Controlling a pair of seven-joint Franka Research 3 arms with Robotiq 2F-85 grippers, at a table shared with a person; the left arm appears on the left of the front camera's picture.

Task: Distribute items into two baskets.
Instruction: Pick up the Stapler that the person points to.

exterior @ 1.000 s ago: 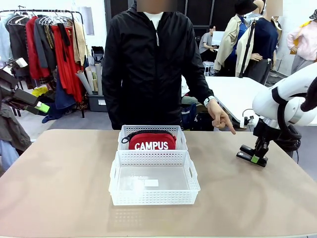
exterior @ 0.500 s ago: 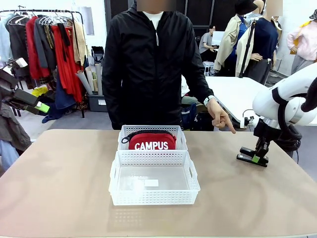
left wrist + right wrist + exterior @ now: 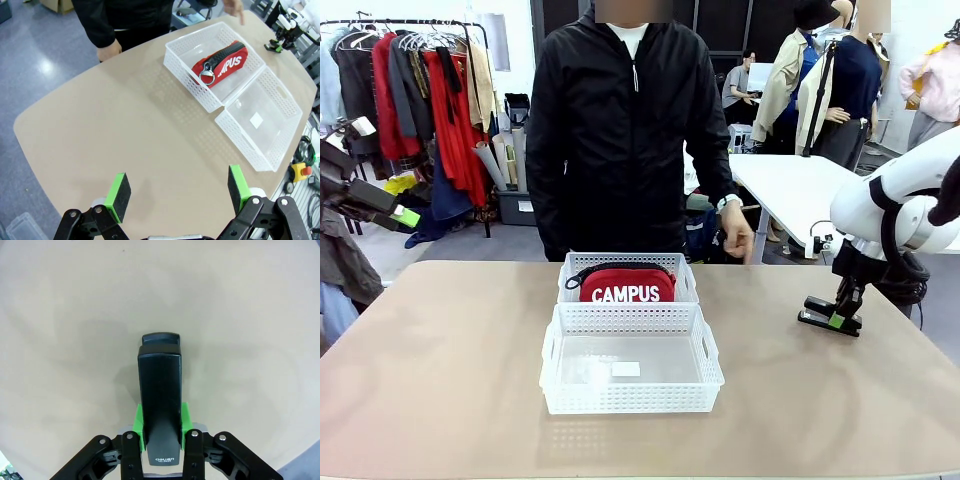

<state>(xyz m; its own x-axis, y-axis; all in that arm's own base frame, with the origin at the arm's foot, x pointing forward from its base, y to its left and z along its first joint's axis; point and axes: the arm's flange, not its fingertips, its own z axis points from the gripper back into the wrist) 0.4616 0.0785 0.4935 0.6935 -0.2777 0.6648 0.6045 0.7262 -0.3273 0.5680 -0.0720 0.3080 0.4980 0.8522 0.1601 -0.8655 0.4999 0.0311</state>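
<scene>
The person's hand (image 3: 735, 240), which a moment ago had a finger aimed down at the right end of the surface (image 3: 450, 360), has drawn back and now hangs loosely curled by the hip. Over there the right jaws have come together on the black stapler (image 3: 812, 312). From the wrist I can see its body wedged between the green pads (image 3: 139, 422), nose pointing away. They were still narrowing a second ago, and now they look clamped. The stapler itself seems to sit flat on the surface yet, well off to the right of the baskets.

Nothing else has stirred. The red CAMPUS pouch (image 3: 626, 287) stands on edge in the far basket (image 3: 620, 260), and the near basket (image 3: 630, 398), pressed up against it, holds nothing but its little white label. The left jaws hang high off to the left side, pads (image 3: 118, 196) wide apart and holding nothing.

I read it this way: the pointing is over, the grip is made, and half the job is already done with the pouch in place. What is left is to lift the stapler and carry it across to the near basket, clearing its rim on the way in.
</scene>
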